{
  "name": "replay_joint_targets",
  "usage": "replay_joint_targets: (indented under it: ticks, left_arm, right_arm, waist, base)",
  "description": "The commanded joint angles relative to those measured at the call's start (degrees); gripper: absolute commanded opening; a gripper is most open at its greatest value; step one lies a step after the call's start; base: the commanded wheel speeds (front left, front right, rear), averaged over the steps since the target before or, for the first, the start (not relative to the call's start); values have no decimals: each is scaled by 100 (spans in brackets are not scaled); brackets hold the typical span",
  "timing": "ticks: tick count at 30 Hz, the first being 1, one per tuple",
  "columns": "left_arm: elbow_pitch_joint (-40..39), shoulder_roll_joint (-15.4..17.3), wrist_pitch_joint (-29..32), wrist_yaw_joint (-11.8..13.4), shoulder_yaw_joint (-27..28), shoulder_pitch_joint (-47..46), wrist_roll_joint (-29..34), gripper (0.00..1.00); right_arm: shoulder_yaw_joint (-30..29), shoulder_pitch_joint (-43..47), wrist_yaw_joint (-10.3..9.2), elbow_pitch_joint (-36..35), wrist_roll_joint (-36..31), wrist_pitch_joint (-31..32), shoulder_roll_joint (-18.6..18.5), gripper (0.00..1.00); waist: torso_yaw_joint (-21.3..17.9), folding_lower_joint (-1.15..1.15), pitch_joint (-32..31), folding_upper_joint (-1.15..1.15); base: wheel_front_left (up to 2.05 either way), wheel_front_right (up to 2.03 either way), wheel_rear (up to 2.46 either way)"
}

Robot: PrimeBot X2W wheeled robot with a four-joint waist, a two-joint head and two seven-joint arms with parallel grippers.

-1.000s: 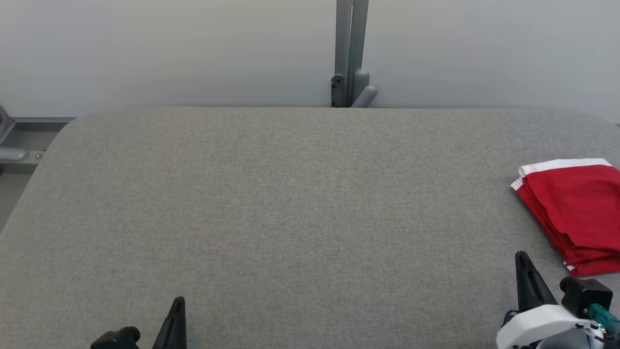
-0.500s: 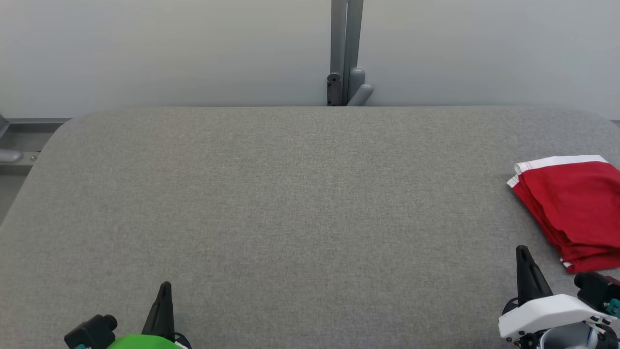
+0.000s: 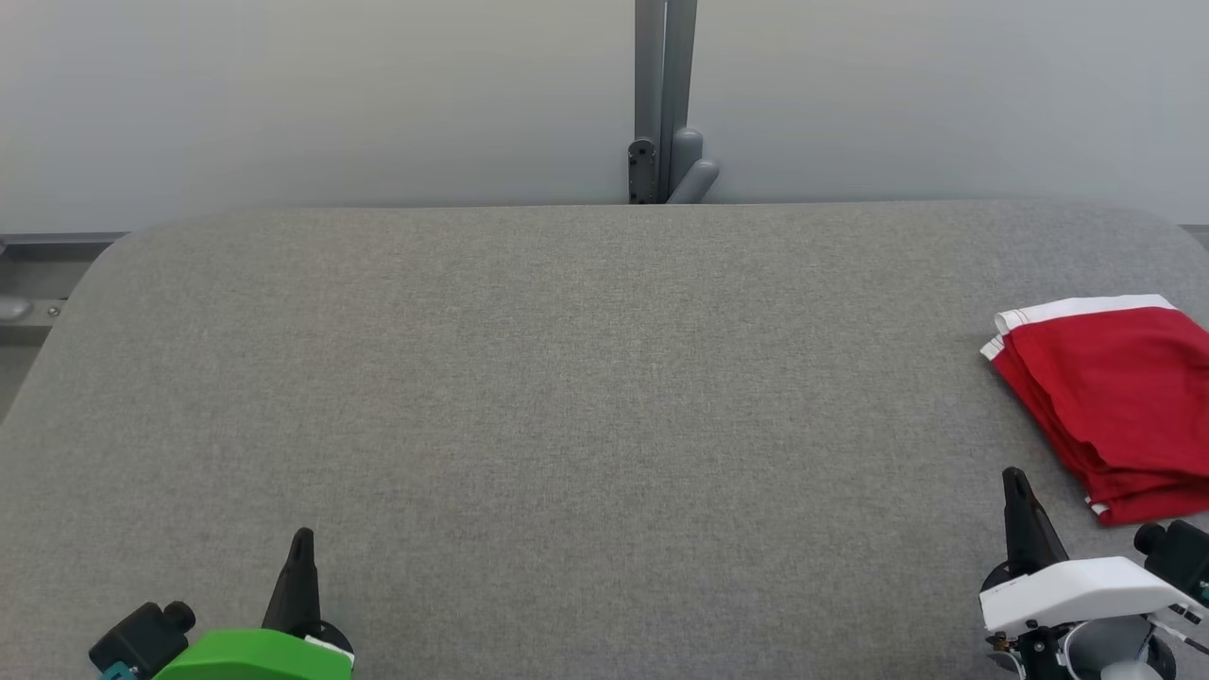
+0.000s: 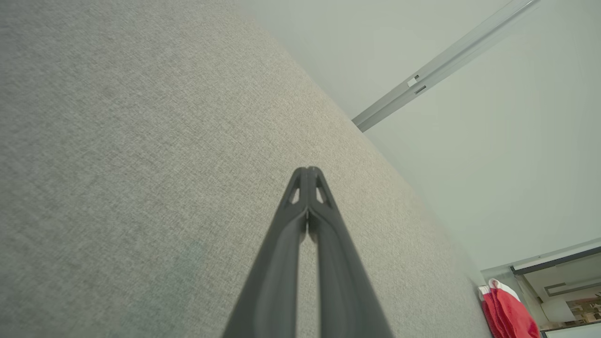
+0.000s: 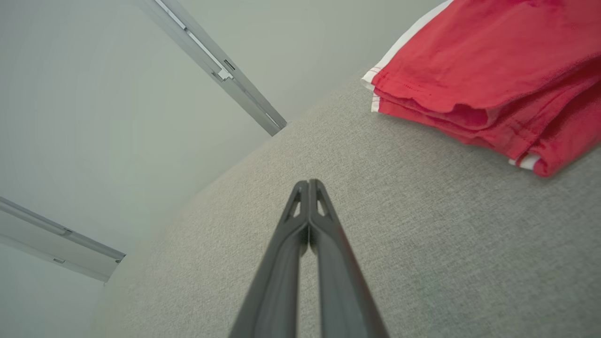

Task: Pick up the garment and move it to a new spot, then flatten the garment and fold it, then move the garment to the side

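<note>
The garment [image 3: 1115,397] is red with white trim, folded into a stack at the right edge of the grey table [image 3: 567,378]. It also appears at the upper right of the right wrist view [image 5: 493,75] and small at the lower right of the left wrist view [image 4: 509,312]. My right gripper [image 3: 1013,477] is shut and empty, hovering just left of and nearer than the garment's near corner. My left gripper [image 3: 302,538] is shut and empty at the lower left, far from the garment. Both pairs of fingertips [image 4: 307,171] [image 5: 308,183] press together.
A grey metal post [image 3: 666,94] with a bracket stands behind the table's far edge against a pale wall. A metal frame [image 3: 38,274] shows past the table's left corner. The table's wide middle is bare felt.
The head camera has shifted, so the whole picture slid. Both grippers show further up in the view, with more of their bodies visible. The garment lies as before.
</note>
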Motion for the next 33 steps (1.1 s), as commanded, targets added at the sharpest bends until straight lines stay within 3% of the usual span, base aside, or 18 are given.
replay_joint_targets:
  ticks: [1, 33]
  left_arm:
    - [-95, 0, 29, -6, 52, -189, -164, 0]
    - [-259, -30, 631, -10, 437, -501, -2048, 0]
  right_arm:
    - [3, -168, 0, -75, 191, 32, -41, 0]
    - [85, -428, 0, -38, 2676, 565, -61, 0]
  waist:
    - [-5, 0, 2, 8]
    - [-166, 0, 57, 16]
  base:
    - [0, 0, 0]
    - [0, 0, 0]
